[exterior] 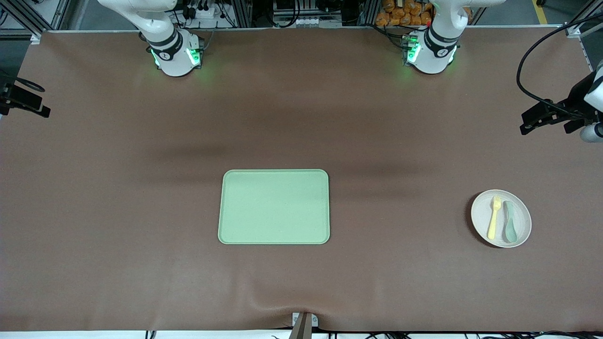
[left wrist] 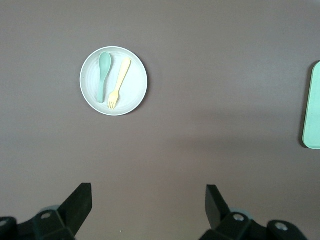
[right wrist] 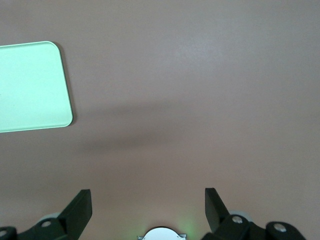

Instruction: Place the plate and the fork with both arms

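The pale plate (exterior: 520,230) lies on the table toward the left arm's end, nearer to the front camera than the arm bases. The yellow fork (exterior: 494,217) lies on it, tines pointing toward the robots. My left gripper (left wrist: 148,192) is open and empty, high over bare table, well apart from the plate (left wrist: 132,97) and fork (left wrist: 119,83). My right gripper (right wrist: 148,194) is open and empty, high over bare table near its own base. Both grippers show in the front view; so do the arm bases (exterior: 174,52) (exterior: 431,49).
A grey-green spoon (exterior: 509,222) lies on the plate beside the fork. A rectangular light-green tray (exterior: 273,207) lies mid-table; it also shows in the left wrist view (left wrist: 312,107) and the right wrist view (right wrist: 30,85). My black grippers stick in at both table ends.
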You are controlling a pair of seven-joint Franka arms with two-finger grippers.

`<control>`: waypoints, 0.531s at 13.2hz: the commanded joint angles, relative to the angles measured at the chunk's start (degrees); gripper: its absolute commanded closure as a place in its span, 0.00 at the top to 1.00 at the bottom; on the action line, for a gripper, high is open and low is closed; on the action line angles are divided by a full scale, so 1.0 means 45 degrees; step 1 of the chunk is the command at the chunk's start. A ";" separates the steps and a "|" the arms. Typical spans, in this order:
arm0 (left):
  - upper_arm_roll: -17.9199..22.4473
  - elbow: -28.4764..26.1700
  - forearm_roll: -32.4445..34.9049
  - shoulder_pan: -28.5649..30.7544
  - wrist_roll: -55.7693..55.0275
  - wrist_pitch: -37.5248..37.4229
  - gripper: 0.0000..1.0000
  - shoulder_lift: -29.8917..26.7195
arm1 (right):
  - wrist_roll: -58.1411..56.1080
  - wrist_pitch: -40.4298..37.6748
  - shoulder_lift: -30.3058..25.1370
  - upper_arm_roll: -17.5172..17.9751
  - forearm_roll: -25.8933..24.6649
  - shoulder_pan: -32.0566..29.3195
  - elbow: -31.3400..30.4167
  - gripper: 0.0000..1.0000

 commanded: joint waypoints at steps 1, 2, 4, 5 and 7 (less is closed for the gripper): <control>-0.0082 0.0150 -0.0123 0.0079 -0.0154 -0.0186 1.00 0.0028 | 0.0080 0.0026 -0.0175 -0.0037 -0.0161 0.0105 -0.0125 1.00; -0.0082 0.0131 -0.0123 0.0079 -0.0154 -0.0186 1.00 0.0028 | 0.0080 0.0026 -0.0175 -0.0037 -0.0161 0.0105 -0.0125 1.00; -0.0082 0.0131 -0.0142 0.0079 -0.0154 -0.0206 1.00 0.0086 | 0.0080 0.0026 -0.0175 -0.0037 -0.0161 0.0125 -0.0125 1.00; -0.0082 0.0092 -0.0142 0.0195 -0.0116 -0.0225 1.00 0.0106 | 0.0080 0.0026 -0.0175 -0.0037 -0.0161 0.0105 -0.0125 1.00; -0.0082 0.0072 -0.0123 0.0333 -0.0037 -0.0322 1.00 0.0126 | 0.0080 0.0026 -0.0175 -0.0037 -0.0161 0.0124 -0.0125 1.00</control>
